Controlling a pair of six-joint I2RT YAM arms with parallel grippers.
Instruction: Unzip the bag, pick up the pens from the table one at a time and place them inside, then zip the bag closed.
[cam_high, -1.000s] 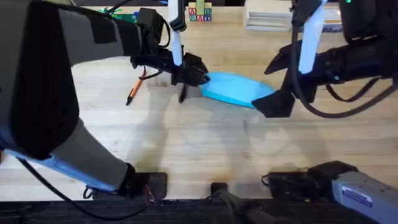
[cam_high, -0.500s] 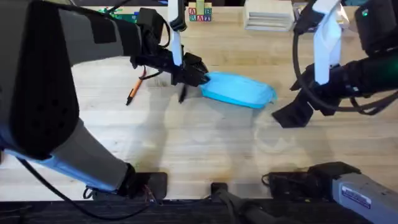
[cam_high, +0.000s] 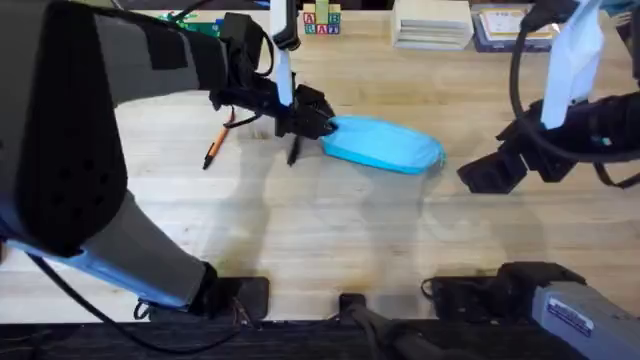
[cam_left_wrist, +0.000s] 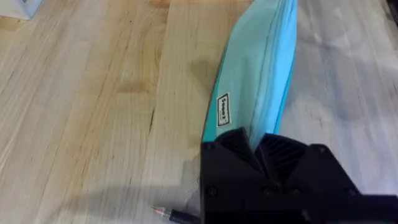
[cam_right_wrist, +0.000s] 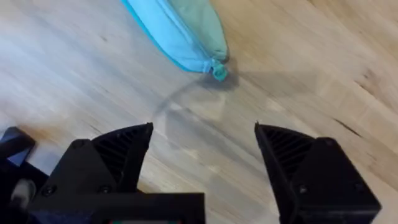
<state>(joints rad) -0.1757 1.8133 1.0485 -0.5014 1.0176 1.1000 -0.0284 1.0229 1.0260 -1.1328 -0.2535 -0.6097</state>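
The light blue bag (cam_high: 385, 143) lies across the table's (cam_high: 330, 230) middle, and its zipper looks closed in the wrist views. My left gripper (cam_high: 318, 125) is shut on the bag's left end (cam_left_wrist: 255, 93). The black pen (cam_high: 293, 152) lies right beside that gripper, and its tip (cam_left_wrist: 168, 213) shows in the left wrist view. Farther left lies the orange pen (cam_high: 214, 148). My right gripper (cam_high: 492, 172) hangs open to the right of the bag, apart from it. In the right wrist view its fingers (cam_right_wrist: 124, 149) are spread wide, and the bag's end and zipper pull (cam_right_wrist: 219, 73) lie beyond them.
Along the far edge stand toy letter blocks (cam_high: 321, 20), a stack of white books (cam_high: 432, 28) and a dark-framed box (cam_high: 505, 25). Bare wood stretches in front of the bag toward the arm bases.
My right gripper has pulled away to the right from the bag's right end. The left gripper, the bag and both pens have stayed put.
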